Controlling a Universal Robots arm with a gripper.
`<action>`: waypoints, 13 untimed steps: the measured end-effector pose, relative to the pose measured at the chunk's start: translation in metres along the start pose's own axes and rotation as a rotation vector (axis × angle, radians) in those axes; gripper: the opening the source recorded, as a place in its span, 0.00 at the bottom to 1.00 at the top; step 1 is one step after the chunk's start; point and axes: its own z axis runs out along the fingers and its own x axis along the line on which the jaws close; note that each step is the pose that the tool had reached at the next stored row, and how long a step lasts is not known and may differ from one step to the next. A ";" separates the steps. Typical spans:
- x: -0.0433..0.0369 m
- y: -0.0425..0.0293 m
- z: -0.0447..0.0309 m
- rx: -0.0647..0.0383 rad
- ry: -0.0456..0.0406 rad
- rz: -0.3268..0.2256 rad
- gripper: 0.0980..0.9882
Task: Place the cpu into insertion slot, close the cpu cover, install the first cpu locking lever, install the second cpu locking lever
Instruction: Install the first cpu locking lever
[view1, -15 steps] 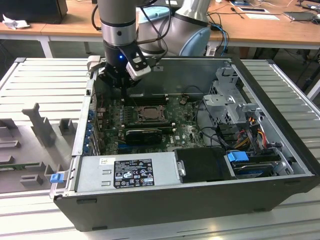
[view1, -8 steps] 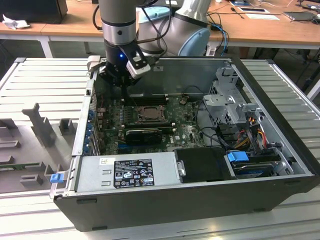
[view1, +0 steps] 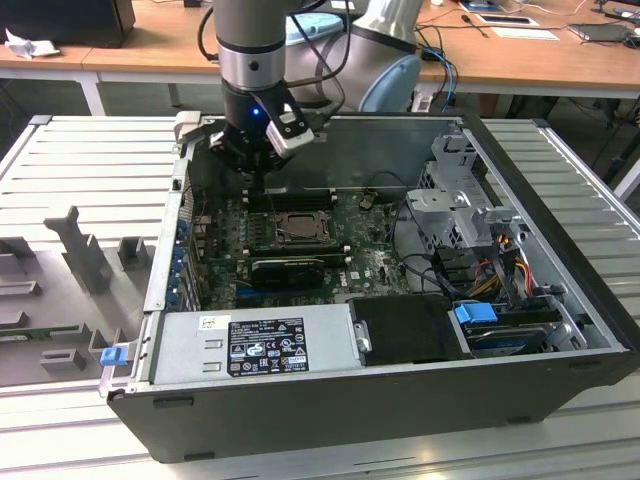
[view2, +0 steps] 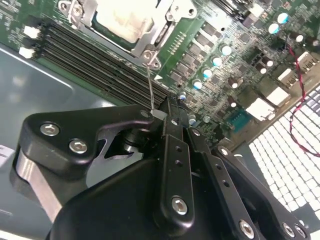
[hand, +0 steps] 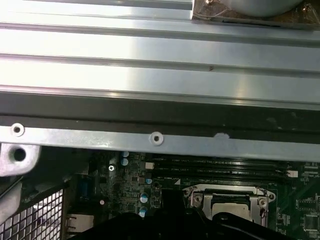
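Black linkage gripper (view2: 167, 111): your fingers (view2: 176, 150) pinch the thin steel-wire locking lever (view2: 149, 85), exterior-view eleven o'clock of the silvery square cpu (view2: 122, 22), for latching.

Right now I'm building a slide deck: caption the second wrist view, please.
Shut gripper at the free end of the locking lever, beside the cpu under the closed cpu cover.

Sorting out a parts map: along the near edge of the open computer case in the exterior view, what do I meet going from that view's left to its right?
Blue clip → silver power supply box → black block → blue drive tab.
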 end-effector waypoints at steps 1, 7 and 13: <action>-0.0021 -0.0001 0.0001 0.000 0.0000 0.000 0.01; -0.0138 -0.0008 0.0004 0.001 0.0001 0.000 0.01; -0.0288 -0.0017 0.0010 0.003 0.0001 0.000 0.01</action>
